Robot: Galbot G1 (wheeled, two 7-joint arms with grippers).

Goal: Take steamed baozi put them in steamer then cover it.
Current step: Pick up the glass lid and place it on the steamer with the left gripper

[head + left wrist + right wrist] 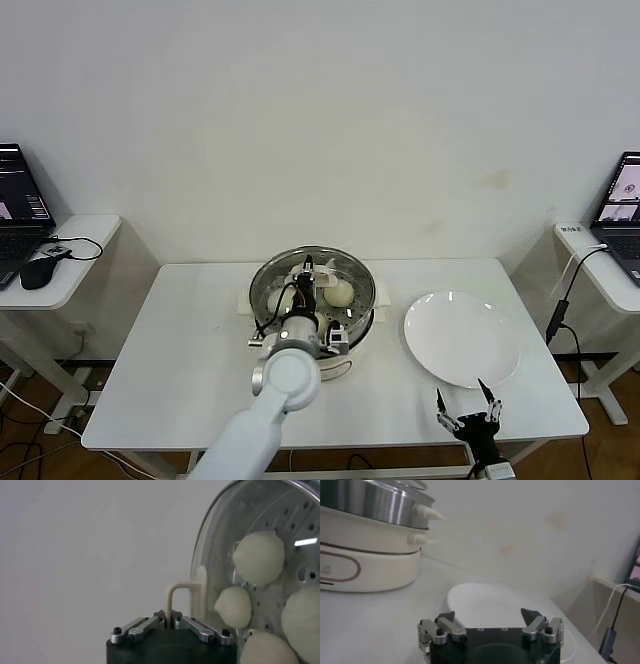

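Note:
The steamer point(268, 283) stands on its white pot base point(340, 368) at the table's middle. The clear glass cover point(356, 276) lies over it, and several cream-white baozi point(341, 292) show through the glass. In the left wrist view the baozi point(259, 557) rest on the perforated bottom point(295, 517) behind the cover point(215, 555). My left gripper point(308, 270) point(170, 617) is shut on the cover's cream-white handle point(182, 592). My right gripper point(468, 408) point(489, 616) hangs open near the table's front right edge, with nothing between its fingers.
A white plate point(462, 338) point(490, 602) lies right of the steamer point(370, 502), just beyond my right gripper. Side tables with laptops point(20, 200) point(622, 205) flank the table. A black cable point(565, 300) hangs off the right one.

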